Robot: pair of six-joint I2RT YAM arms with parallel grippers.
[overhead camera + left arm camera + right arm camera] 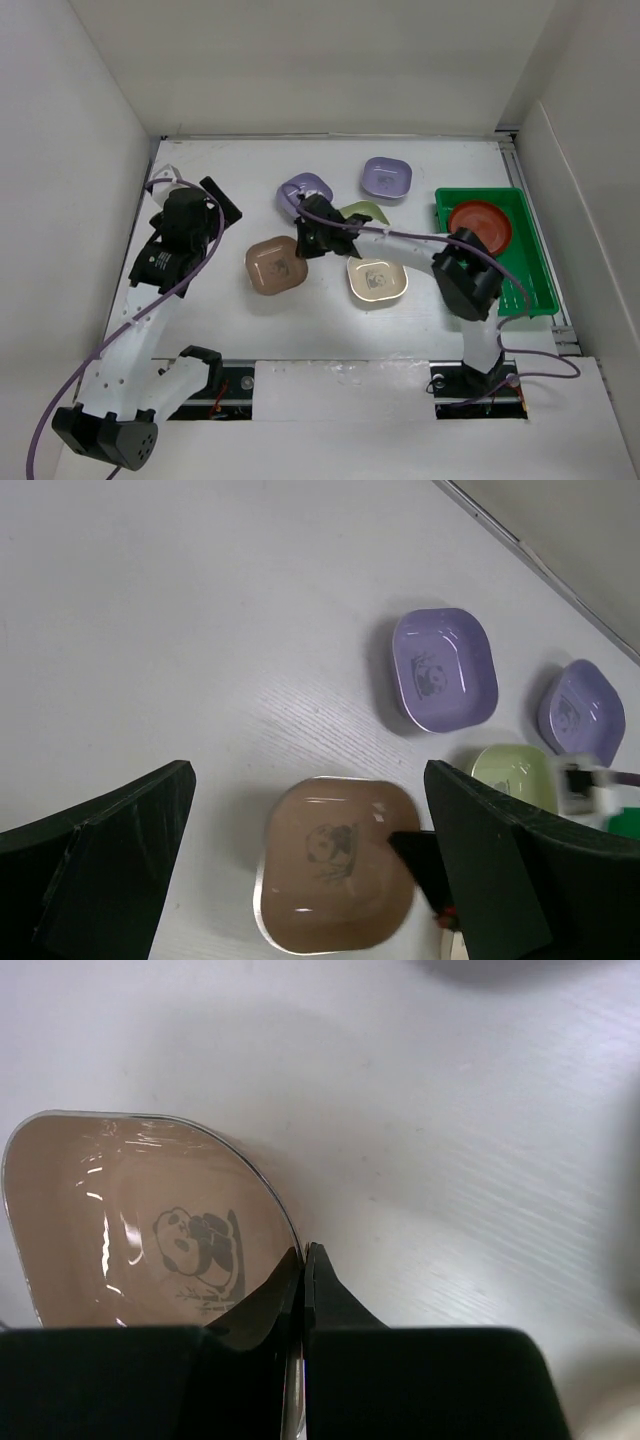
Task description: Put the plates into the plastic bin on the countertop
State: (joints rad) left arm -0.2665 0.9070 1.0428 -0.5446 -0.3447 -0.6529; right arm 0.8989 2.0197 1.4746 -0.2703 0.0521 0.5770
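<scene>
The pinkish-tan dish [275, 266] with a panda print is held just above the white countertop [210, 320]. My right gripper [303, 243] is shut on its right rim; in the right wrist view the jaws [305, 1260] pinch the thin edge of the dish [130, 1220]. My left gripper [222, 203] is open and empty, above and to the left of that dish [335, 875], which shows between its fingers [308, 770]. A red-orange plate [480, 225] lies in the green plastic bin [530, 290] at the right.
A cream dish [377, 282], a green dish [365, 213] and two lavender dishes [306, 190] [386, 177] lie around the right arm's forearm. White walls bound the countertop on the left, back and right.
</scene>
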